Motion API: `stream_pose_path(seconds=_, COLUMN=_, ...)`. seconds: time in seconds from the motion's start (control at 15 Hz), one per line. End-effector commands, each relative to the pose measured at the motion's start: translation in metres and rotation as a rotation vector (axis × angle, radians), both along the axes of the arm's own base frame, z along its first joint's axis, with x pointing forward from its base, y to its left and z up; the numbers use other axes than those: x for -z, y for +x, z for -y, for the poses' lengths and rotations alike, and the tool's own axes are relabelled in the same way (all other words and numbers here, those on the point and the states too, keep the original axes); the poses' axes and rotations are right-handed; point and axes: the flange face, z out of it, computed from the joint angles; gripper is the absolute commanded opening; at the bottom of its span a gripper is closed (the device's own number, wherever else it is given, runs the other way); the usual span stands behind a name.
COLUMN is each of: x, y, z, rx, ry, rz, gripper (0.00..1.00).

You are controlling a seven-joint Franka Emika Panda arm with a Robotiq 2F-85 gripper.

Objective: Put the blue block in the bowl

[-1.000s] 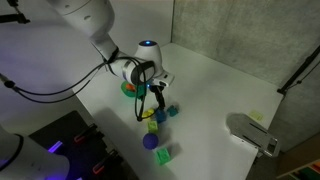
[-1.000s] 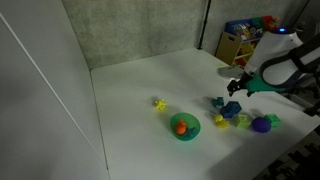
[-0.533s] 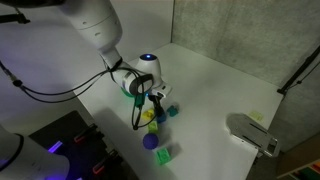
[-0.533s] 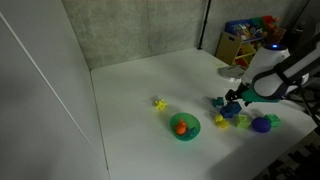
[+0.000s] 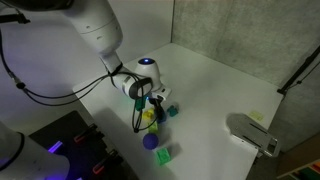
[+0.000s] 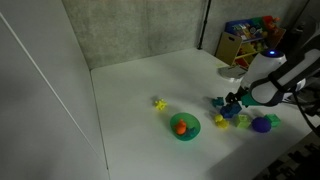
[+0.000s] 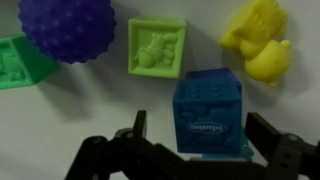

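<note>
Gripper (image 7: 197, 128) with its two dark fingers (image 7: 128, 145) spread wide, holding nothing. The blue block (image 7: 210, 108) sits between them on top of another blue block, with a clear gap at one finger and the other finger close alongside. Just beyond the block lie a green block (image 7: 157, 48), a yellow toy figure (image 7: 258, 40) and a knobbly purple ball (image 7: 68, 28). In an exterior view the bright-green bowl (image 6: 184, 127), with something orange inside, stands well apart from the gripper. Grey wall panels (image 6: 140, 30) back the table, with a shelf of colourful toys (image 6: 245, 38) behind.
</note>
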Motion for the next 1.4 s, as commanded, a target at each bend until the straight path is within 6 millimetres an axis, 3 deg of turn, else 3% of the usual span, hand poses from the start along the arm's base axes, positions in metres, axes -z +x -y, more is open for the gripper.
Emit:
stream_pose_path(seconds=0.0, x=0.008, y=0.004, z=0.002, rx=-0.034, ry=-0.024, rz=0.034, gripper=1.0)
stream_pose_path(seconds=0.07, x=0.011, y=0.004, z=0.0, rx=-0.039, ry=-0.022, rz=0.04, gripper=1.0)
stream_pose_path(seconds=0.13, x=0.013, y=0.004, z=-0.001, rx=-0.042, ry=-0.022, rz=0.044, gripper=0.81)
stream_pose_path(seconds=0.33, x=0.014, y=0.005, z=-0.001, rx=-0.039, ry=-0.02, rz=0.052, gripper=0.56)
stream_pose_path(seconds=0.53, x=-0.006, y=0.011, z=-0.003, rx=-0.018, ry=-0.022, rz=0.077, gripper=0.34)
stream_pose_path(seconds=0.8, x=-0.039, y=0.027, z=-0.019, rx=-0.037, ry=-0.026, rz=0.093, gripper=0.3)
stream_pose_path(seconds=1.33, x=-0.111, y=0.063, z=-0.094, rx=-0.158, ry=0.044, rz=0.03, gripper=0.3)
